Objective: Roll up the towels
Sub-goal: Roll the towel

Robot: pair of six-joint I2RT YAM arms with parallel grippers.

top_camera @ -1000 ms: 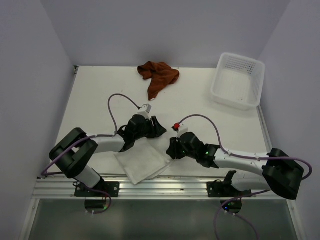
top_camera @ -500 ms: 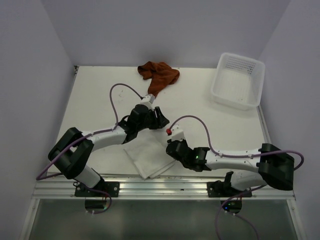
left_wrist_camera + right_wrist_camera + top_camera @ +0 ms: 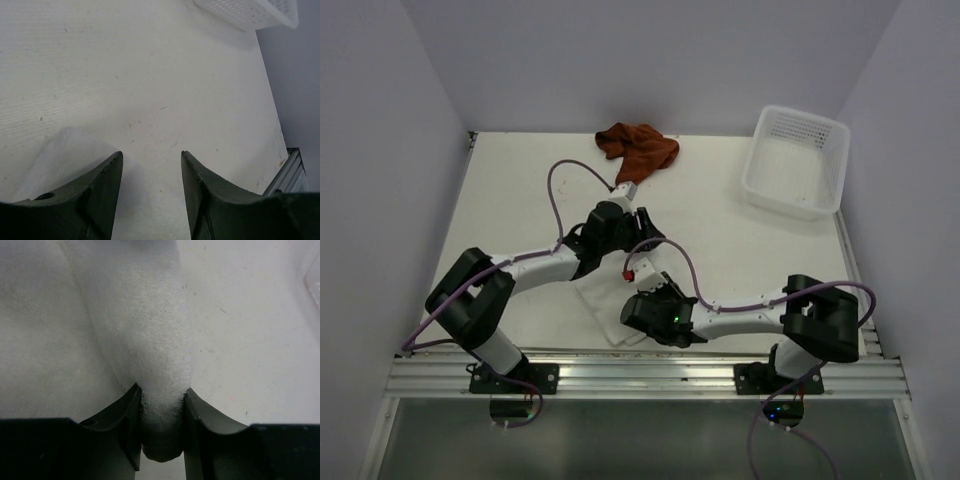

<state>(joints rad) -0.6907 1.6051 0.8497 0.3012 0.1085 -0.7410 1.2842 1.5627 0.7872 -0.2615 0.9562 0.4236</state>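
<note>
**Figure: White towel being pinched by the right gripper, left gripper held open**

In the overhead view, the white towel (image 3: 605, 312) is being shown lying near the front edge of the tabletop (image 3: 520, 200), between the two arms and partly hidden by them. A raised fold of this white towel (image 3: 150, 340) is being clamped by the right gripper (image 3: 161, 395); in the right wrist view, the cloth is being squeezed between the two dark fingers (image 3: 120, 410), and a thick ridge of it is being drawn away from them. In the overhead view the right gripper (image 3: 628, 318) is being held low at the towel's right side.

The left gripper (image 3: 151, 160) is being held partly open with nothing between its jaws; only bare tabletop (image 3: 125, 75) is being framed by them. Overhead, the left gripper (image 3: 645, 232) is being held just beyond the white towel.

The rust-brown towel (image 3: 638, 150) is being left crumpled at the far edge, well apart from the right gripper. A white perforated basket (image 3: 798, 112) is being shown at the far right corner, and its corner (image 3: 250, 12) also appears in the left wrist view.
</note>
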